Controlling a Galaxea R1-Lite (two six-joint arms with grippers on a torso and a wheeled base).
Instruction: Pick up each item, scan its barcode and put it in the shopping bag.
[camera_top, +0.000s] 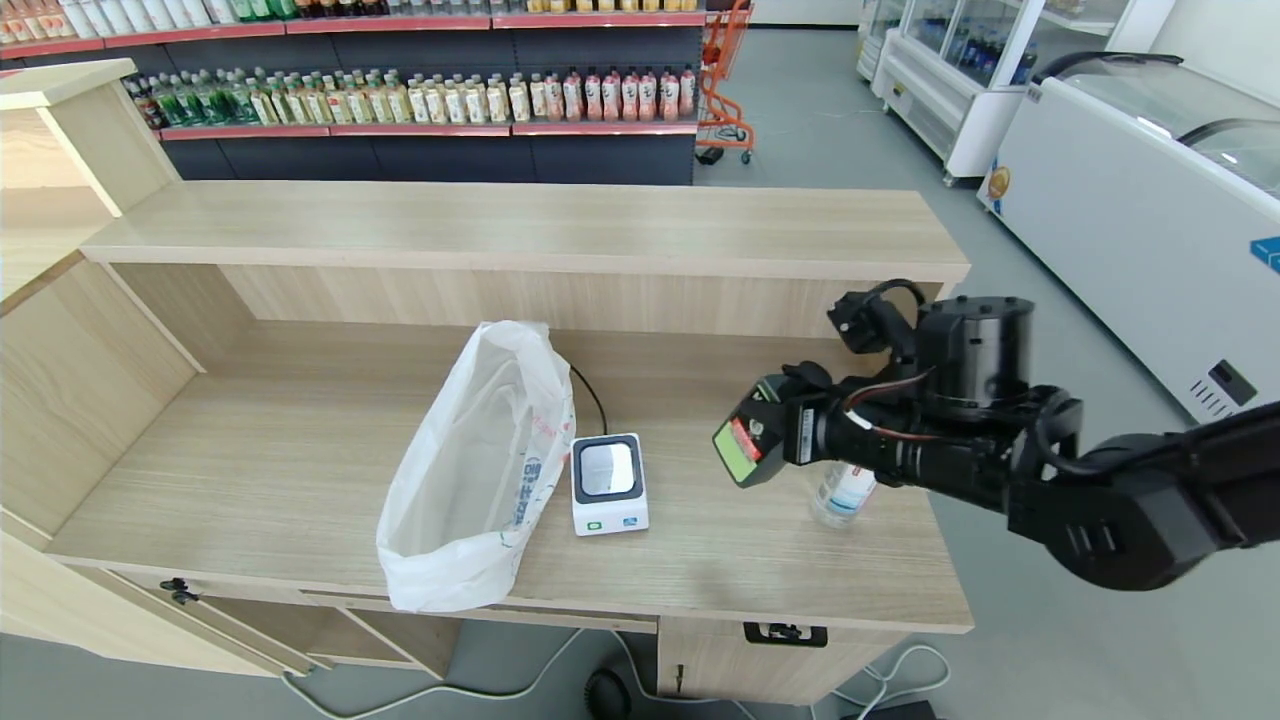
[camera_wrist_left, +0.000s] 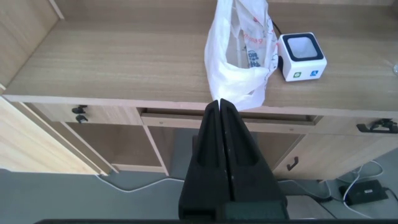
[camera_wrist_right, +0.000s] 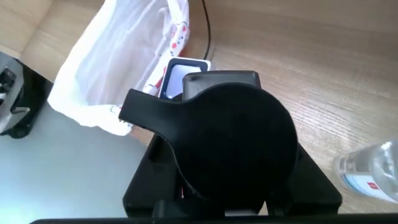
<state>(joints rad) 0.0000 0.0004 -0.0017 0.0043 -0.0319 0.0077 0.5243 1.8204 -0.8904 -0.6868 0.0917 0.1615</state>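
The right gripper (camera_top: 778, 425) is closed on a small dark box (camera_top: 742, 448) with a green and red face, and holds it in the air above the right half of the table (camera_top: 300, 440). The box is clear of the wood and its labelled face is turned toward the middle of the table. In the right wrist view a black round part of the arm covers the fingers, so how tightly they press on the box cannot be told. The box hangs between the scanner (camera_top: 608, 482) and a clear water bottle (camera_top: 843, 495). The bottle stands upright near the table's right edge, toward the front right corner, partly hidden under the arm. The scanner, a small white cube with a glass top, sits near the middle of the table, closer to the front edge. A black cable (camera_top: 592, 395) runs from it toward the back. The shopping bag (camera_top: 480, 460), white thin plastic with its mouth open, lies just left of the scanner and touches it. The bag's lower end droops over the front edge. The left gripper (camera_wrist_left: 220, 107) is fully closed, its two fingers pressed flat together with nothing between them. It hangs in front of the table's front edge, pointing toward the bag's overhanging end.
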